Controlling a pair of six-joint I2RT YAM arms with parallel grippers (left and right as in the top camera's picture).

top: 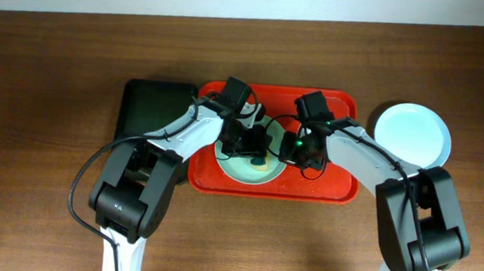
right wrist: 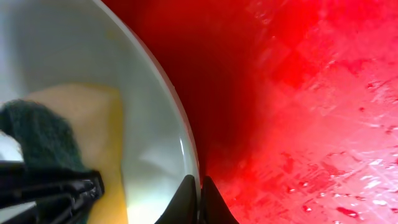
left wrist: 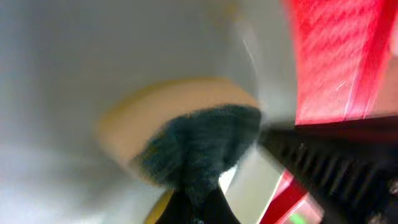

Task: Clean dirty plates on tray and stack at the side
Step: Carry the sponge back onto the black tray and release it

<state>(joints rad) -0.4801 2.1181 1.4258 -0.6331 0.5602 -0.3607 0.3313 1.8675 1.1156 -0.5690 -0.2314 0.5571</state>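
The sponge (left wrist: 186,130), clenched in your left gripper (left wrist: 199,208), presses the plate (right wrist: 74,50) beneath. Your right gripper (right wrist: 199,196) pinches its rim. The blue plate (top: 411,134) beyond looks done, but stacking remains.

We see both arms folded forward from their bases, elbows pushed outward and wrists turned inward, so that the two end effectors almost meet head to head. The left end effector (top: 258,154) tilts down toward the right, its dark fingers (left wrist: 199,208) clamped on a sponge (left wrist: 186,118). The right end effector (top: 290,154) tilts down toward the left, its black fingertips (right wrist: 186,202) pressed together and pinching the rim of a plate (right wrist: 149,93). Both wrists sit low.
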